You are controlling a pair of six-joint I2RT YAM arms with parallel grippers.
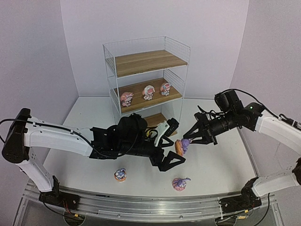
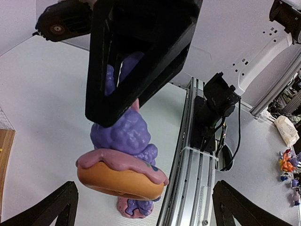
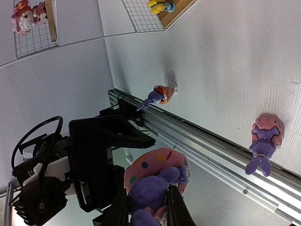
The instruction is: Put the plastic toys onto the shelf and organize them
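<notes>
Three pink-white figurines stand on the shelf. Right tool clamps one purple bunny aloft; left tool gapes wide. Two bunnies lie unplaced on the counter.

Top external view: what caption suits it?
Right gripper holds a purple plastic bunny figurine beside the open left gripper.

A white table is enclosed by pale walls at the back and sides. An aluminium rail is fixed along its near edge.
</notes>
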